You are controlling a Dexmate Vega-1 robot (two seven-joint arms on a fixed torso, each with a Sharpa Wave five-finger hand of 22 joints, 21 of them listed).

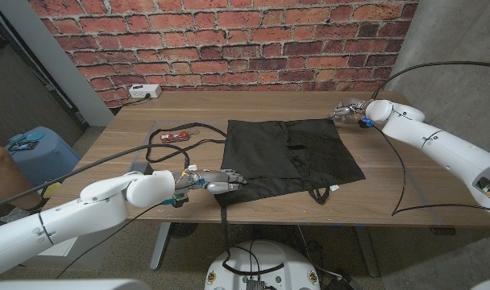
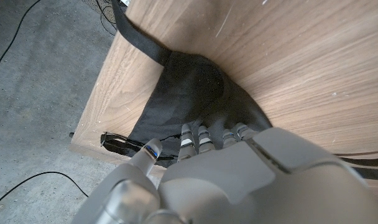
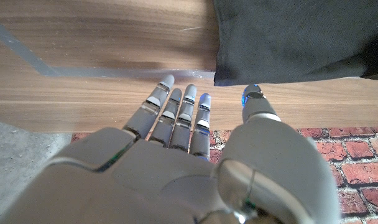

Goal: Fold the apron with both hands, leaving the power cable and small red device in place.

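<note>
My wooden table (image 1: pixel 390 189) carries a black apron (image 1: pixel 289 153) spread flat between my two hands, its near-left corner at my left hand (image 1: pixel 217 182), its far-right corner just beside my right hand (image 1: pixel 351 111). Beyond my left hand lie a black power cable (image 1: pixel 160 134) and a small red device (image 1: pixel 177 137).

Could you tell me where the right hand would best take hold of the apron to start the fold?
Probably the far right corner of the apron, approached from the right: the right hand hovers open just beside it, and the cloth lies flat there.
</note>
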